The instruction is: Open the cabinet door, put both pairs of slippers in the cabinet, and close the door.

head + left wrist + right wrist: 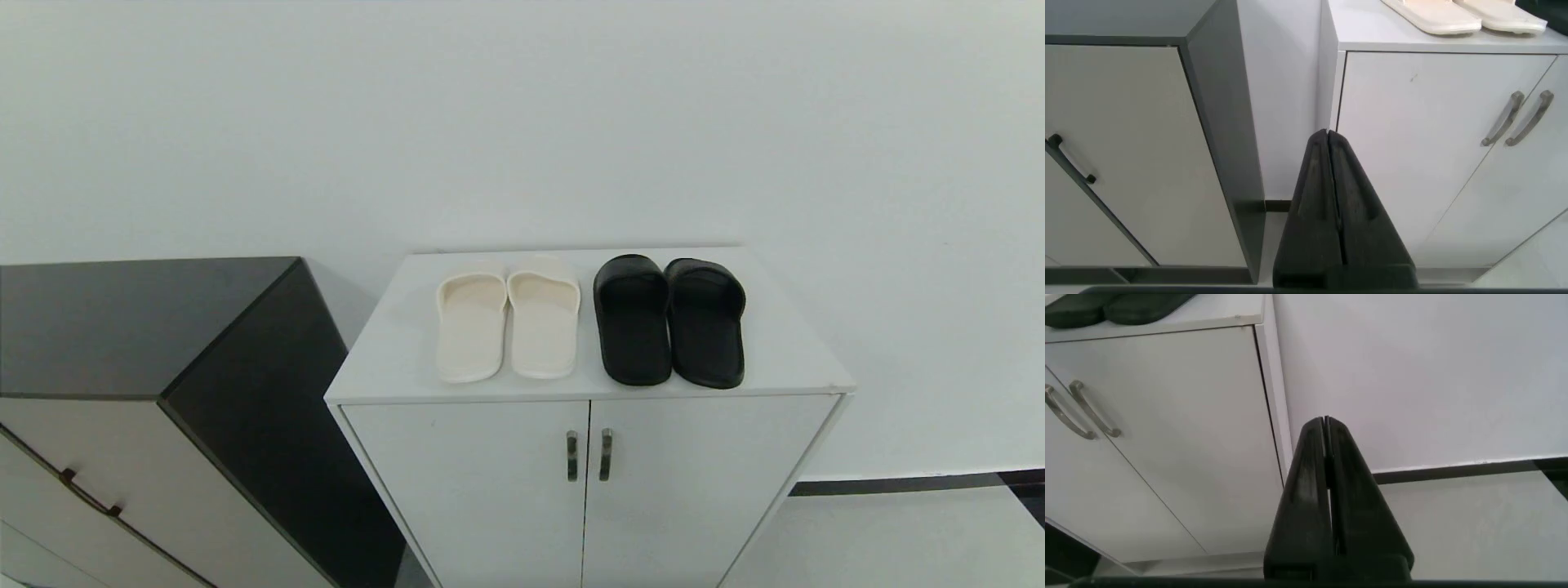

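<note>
Head view: a white cabinet stands against a pale wall. Both doors are closed, and their two metal handles stand upright, side by side at the middle seam.
Cream slippers: on the cabinet top, left of centre — the two touch along their inner edges, toes toward the wall and heels near the front edge.
Black slippers: on the same top, just right of the cream pair with a narrow gap between the pairs. They also lie side by side, toes toward the wall.
Dark cabinet: left of the white one, near it but apart. It has a black top and side and a pale front with a dark bar handle.
Left gripper: fingers pressed flat together with nothing between them. It is in front of the gap between the two cabinets, lower than the white cabinet's top.
Right gripper: likewise closed on nothing — off the white cabinet's right front corner, with the wall, a black skirting strip and the floor behind it.
</note>
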Robot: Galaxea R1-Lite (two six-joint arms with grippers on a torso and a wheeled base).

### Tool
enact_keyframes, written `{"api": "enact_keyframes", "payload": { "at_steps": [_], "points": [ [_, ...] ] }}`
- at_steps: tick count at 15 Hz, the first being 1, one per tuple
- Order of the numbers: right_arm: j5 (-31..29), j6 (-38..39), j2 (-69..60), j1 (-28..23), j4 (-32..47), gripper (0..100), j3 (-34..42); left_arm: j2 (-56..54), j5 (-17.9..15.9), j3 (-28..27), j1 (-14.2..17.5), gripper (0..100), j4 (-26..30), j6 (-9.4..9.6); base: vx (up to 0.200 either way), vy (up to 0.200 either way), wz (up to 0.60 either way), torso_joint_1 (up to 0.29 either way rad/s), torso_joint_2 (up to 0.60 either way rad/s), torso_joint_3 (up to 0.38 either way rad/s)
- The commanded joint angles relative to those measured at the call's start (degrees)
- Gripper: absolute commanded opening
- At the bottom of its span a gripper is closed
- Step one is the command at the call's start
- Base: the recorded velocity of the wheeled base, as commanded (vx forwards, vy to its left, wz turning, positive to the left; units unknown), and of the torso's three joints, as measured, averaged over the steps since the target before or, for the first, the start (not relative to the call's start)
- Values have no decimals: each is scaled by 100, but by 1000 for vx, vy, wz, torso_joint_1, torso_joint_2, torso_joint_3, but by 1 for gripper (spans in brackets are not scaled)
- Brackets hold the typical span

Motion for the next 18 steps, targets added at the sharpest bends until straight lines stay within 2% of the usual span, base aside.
{"api": "enact_keyframes", "payload": {
  "at_steps": [1, 5, 6, 12, 13, 14, 16, 18],
  "points": [
    [1, -9, 7, 1, 2, 0, 0, 7, 4, 1, 5, 0, 0, -2, 0, 0, 0, 0, 0, 0],
    [1, 8, 7, 1, 2, 0, 0, 7, -5, 1, 5, 0, 0, 15, 0, 0, 0, 0, 0, 0],
    [-8, 0, 7, 1, 2, 100, 0, 7, 4, 1, 5, 0, 0, 7, 0, 0, 0, 0, 0, 0],
    [18, -132, 7, 1, -24, 100, 0, 7, -5, 10, 5, 0, -9, 59, 0, 0, 0, 0, 0, 0],
    [10, -71, 7, 1, -217, 100, -114, 7, -5, 10, 5, 0, -9, 51, 0, 0, 0, 0, 0, 0],
    [27, 281, 429, 89, -534, 100, -1125, 7, 4, 10, 5, 0, -9, 51, 0, 0, 0, 0, 0, 0],
    [511, 35, 1027, 168, 108, 100, -1600, 7, -5, 10, 5, 0, -9, 51, 0, 0, 0, 0, 0, 0],
    [1513, -27, 2266, 212, 99, 100, -1811, 7, 4, 10, 5, 0, -9, 51, 0, 0, 0, 0, 0, 0]
  ]
}}
